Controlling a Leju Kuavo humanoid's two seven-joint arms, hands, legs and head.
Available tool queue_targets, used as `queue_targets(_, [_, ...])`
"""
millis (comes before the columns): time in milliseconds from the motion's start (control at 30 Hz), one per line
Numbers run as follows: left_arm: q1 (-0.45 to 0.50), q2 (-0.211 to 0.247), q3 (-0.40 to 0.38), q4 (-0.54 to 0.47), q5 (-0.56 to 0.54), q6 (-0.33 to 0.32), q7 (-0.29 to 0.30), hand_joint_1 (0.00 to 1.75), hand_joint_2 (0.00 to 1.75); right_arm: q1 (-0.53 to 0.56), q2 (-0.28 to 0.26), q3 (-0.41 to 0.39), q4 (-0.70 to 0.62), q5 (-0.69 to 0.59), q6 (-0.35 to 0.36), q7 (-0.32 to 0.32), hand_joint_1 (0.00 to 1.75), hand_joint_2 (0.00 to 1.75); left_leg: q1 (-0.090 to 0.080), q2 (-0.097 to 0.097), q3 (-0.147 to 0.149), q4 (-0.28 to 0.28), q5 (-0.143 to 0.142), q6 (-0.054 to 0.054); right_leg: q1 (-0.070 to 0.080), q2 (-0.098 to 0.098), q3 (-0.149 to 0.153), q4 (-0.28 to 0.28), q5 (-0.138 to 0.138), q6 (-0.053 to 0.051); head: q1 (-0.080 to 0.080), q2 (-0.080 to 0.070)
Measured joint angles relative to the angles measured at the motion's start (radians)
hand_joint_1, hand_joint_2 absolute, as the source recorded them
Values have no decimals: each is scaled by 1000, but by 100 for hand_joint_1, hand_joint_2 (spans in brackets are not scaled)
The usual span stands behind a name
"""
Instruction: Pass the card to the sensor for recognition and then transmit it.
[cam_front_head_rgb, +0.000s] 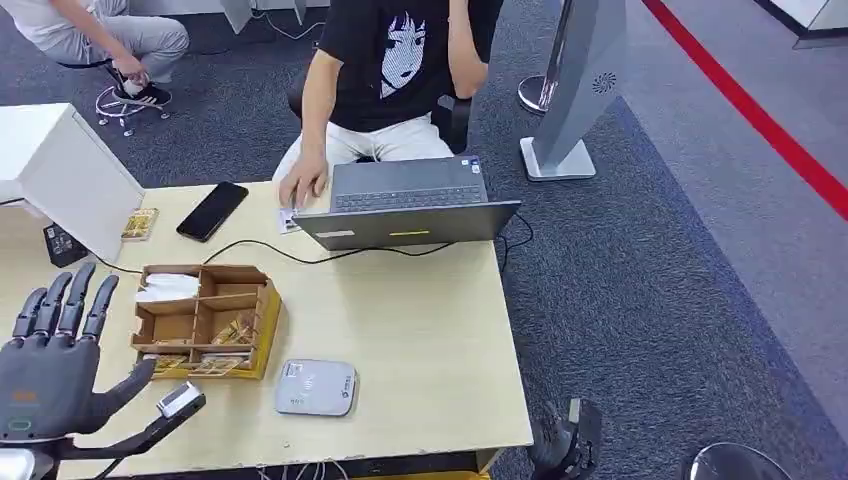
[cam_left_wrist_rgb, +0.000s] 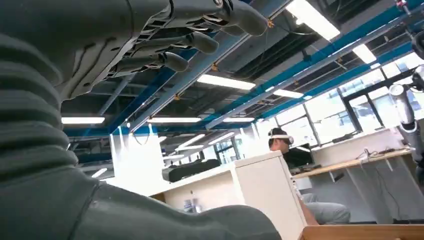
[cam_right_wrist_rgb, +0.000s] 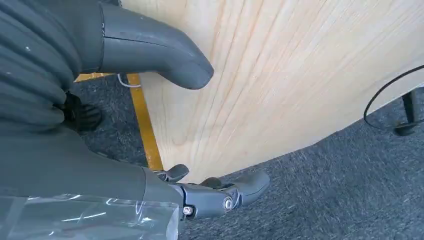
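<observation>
In the wooden organizer (cam_front_head_rgb: 205, 320) on the left part of the bench (cam_front_head_rgb: 420, 330), small cards (cam_front_head_rgb: 232, 331) lie in the compartments nearest the robot, with more along its front edge; white paper fills the far left compartment. Just right of the organizer, nearer the robot's edge of the bench, lies the flat grey card sensor (cam_front_head_rgb: 316, 387). The left hand (cam_front_head_rgb: 55, 360) hovers left of the organizer, raised above the bench, its fingers (cam_front_head_rgb: 75, 300) spread and extended, holding nothing; in the left wrist view the fingers (cam_left_wrist_rgb: 185, 42) reach out against the ceiling. The right hand (cam_right_wrist_rgb: 150, 125) hangs beside the bench edge above the grey carpet, thumb and fingers (cam_right_wrist_rgb: 235, 192) apart, empty. Farther back, a black phone (cam_front_head_rgb: 212, 210) and an open laptop (cam_front_head_rgb: 408, 205) lie on the bench, and a seated person rests a hand (cam_front_head_rgb: 302, 182) beside the laptop. A black cable (cam_front_head_rgb: 270, 250) runs across the bench.
</observation>
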Motion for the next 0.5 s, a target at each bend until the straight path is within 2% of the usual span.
queue_targets(100, [3,5,-4,0,0,-10,-4,0,175,0,0,-2,0,0,0,0,0,175,0,0,0,0,0,0,0,0,0,0,0,0,0,0])
queue_targets(200, [17,34,-41,2,-11,-58,-19,0,175,0,0,-4,0,2,-2,-1,0,175,0,0,0,0,0,0,0,0,0,0,0,0,0,0])
queue_targets(300, [32,68,-131,50,-39,-88,35,0,175,-1,-1,-7,1,6,-5,0,0,175,-1,-1,0,0,0,0,-1,-1,0,0,0,0,0,0])
queue_targets(433, [28,124,-244,190,-59,-128,120,0,175,-9,-2,-7,2,27,-3,6,0,175,-1,0,0,0,0,0,-1,0,0,0,0,0,0,0])
queue_targets(500, [19,146,-271,256,-59,-129,147,0,175,-12,-2,-6,2,33,-3,13,0,175,-1,0,0,0,0,0,-1,0,0,0,0,0,0,0])
